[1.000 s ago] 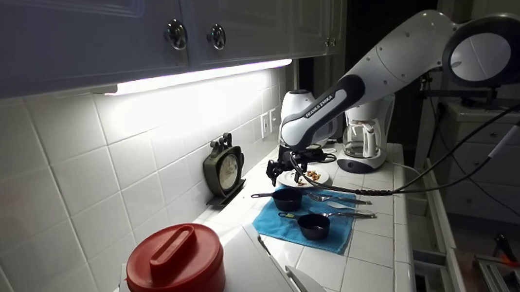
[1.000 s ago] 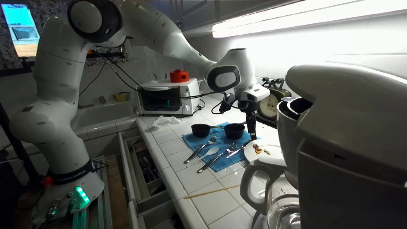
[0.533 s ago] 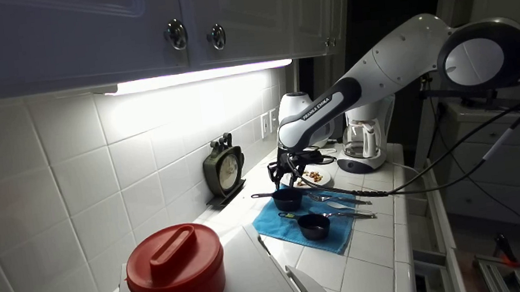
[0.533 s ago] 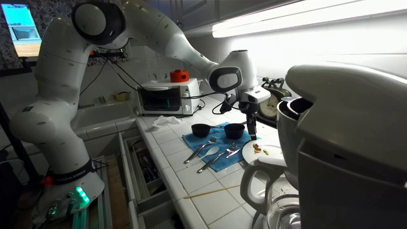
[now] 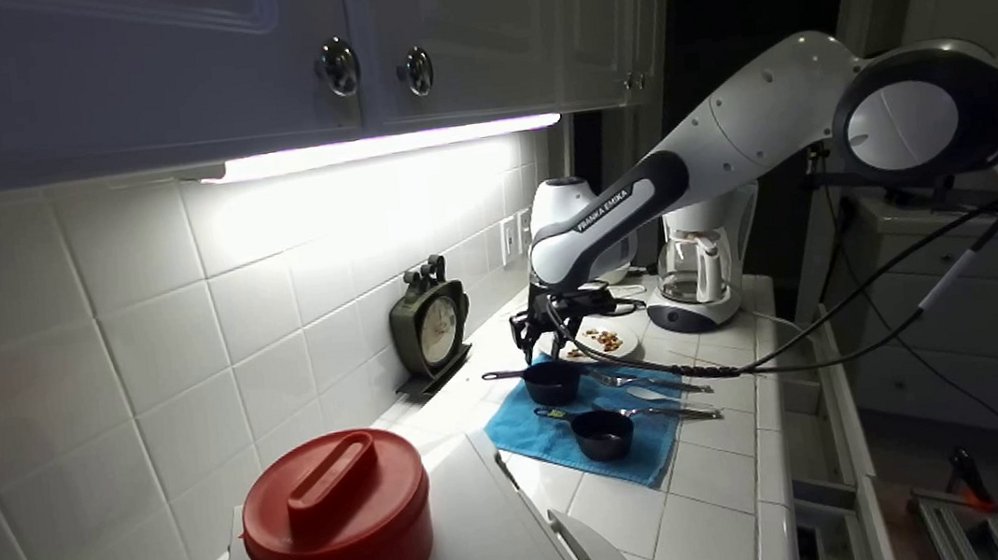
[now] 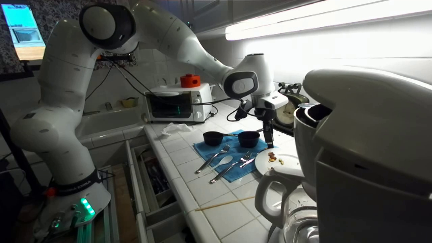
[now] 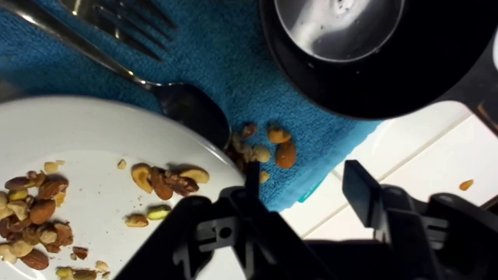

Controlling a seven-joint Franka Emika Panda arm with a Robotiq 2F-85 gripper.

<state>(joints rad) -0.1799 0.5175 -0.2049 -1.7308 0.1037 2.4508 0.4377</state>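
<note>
the white plate (image 7: 113, 132) fills the lower left of the wrist view, mixed nuts (image 7: 41, 212) scattered over it. its rim runs close to one finger of the hand (image 7: 305, 184); whether they touch, i cannot tell. the hand is wide, its fingers well parted, with blue towel (image 7: 229, 74) and white tabletop (image 7: 432, 167) showing between them. loose nuts (image 7: 286, 153) lie on the towel at mid-frame, next to a spoon (image 7: 194, 111) partly hidden by the plate. a fork (image 7: 120, 25) rests at upper left, a black pan (image 7: 369, 89) at upper right, and a single nut (image 7: 466, 184) on the tabletop at far right. in an exterior view, a green dial scale (image 5: 434, 330) stands left of the hand.
</note>
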